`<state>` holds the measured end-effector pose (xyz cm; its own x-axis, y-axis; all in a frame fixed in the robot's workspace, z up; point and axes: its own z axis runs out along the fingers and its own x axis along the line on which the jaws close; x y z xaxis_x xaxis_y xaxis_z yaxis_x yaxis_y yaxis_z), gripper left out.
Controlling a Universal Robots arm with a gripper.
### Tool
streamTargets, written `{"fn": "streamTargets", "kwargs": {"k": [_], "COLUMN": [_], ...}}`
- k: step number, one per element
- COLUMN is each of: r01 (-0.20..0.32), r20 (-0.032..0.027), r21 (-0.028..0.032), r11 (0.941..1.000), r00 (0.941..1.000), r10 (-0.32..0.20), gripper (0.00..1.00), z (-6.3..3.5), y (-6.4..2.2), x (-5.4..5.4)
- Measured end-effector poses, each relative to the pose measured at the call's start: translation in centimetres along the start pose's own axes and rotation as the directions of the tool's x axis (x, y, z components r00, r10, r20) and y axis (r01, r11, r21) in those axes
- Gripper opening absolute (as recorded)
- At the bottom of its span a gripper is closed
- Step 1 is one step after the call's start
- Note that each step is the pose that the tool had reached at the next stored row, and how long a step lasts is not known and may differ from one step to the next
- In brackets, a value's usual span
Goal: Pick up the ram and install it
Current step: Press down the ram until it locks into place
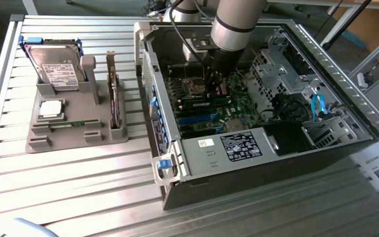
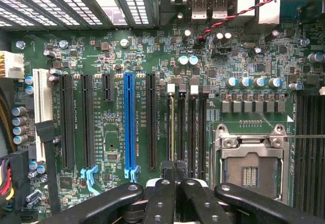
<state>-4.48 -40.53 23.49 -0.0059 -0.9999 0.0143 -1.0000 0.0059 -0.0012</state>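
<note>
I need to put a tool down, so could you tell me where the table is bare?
Bare slats lie in front of the grey parts holder and the computer case, along the table edge. Inside the case, around the gripper, it's crowded.

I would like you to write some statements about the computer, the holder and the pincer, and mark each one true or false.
1. The hard drive stands in the grey holder, outside the computer case. True.
2. The pincer hangs over the holder. False: it is inside the case, above the motherboard.
3. The pincer is wide open. False: it is shut.
4. The processor socket is empty. True.
5. A card sits in the blue slot. False: that slot is empty.
</note>
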Motion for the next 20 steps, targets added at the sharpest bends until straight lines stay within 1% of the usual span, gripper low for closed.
{"fn": "streamTargets", "kwargs": {"k": [6, 20], "r01": [0.000, 0.000], "r20": [-0.0002, -0.0001], "r21": [0.0001, 0.0000], "r11": [1.0000, 1.0000], "r00": [1.0000, 1.0000], "r10": [0.000, 0.000], "gripper": [0.10, 0.10], "z": [0.21, 0.31], "y": [0.00, 0.00], "x": [0.03, 0.03]}}
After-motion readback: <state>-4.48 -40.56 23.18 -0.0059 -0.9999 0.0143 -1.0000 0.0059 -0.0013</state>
